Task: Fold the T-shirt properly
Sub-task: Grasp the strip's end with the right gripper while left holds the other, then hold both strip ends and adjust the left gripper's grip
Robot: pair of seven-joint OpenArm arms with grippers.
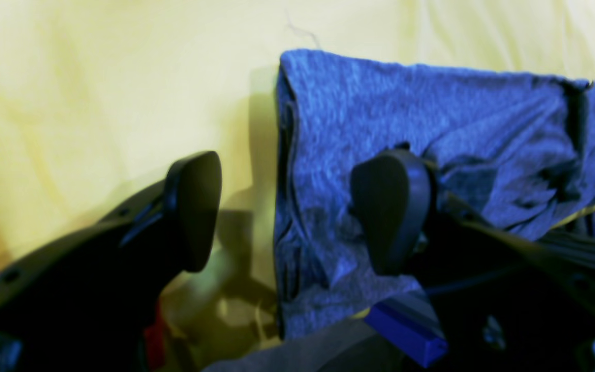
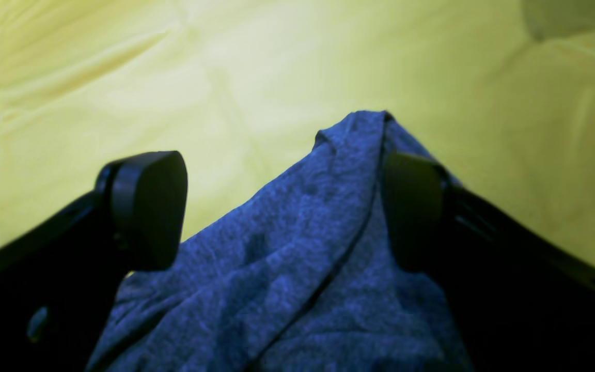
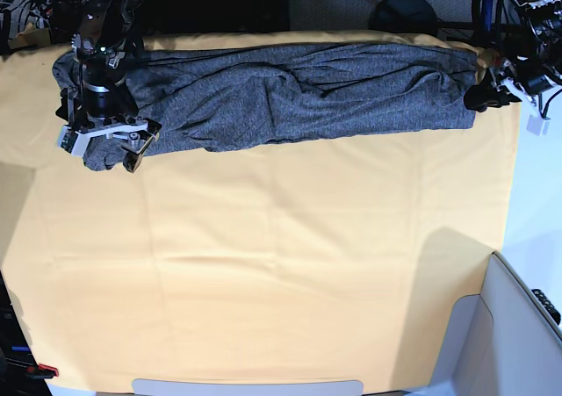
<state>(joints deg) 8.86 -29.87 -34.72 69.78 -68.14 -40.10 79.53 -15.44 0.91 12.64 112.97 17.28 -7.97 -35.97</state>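
T-shirts: one; a dark grey T-shirt (image 3: 299, 93) lay in a long band along the far edge of the yellow cloth (image 3: 263, 264).
Cloths: one; the yellow cloth lay under the T-shirt.
Grippers: two; the left gripper (image 3: 485, 90) was at one end of the T-shirt and the right gripper (image 3: 105, 146) at the other, both with jaws apart.
Fingers: four; two per gripper, seen in the wrist views over the T-shirt.
White trays: one; near the cloth's corner, well apart from the T-shirt (image 3: 518, 326).
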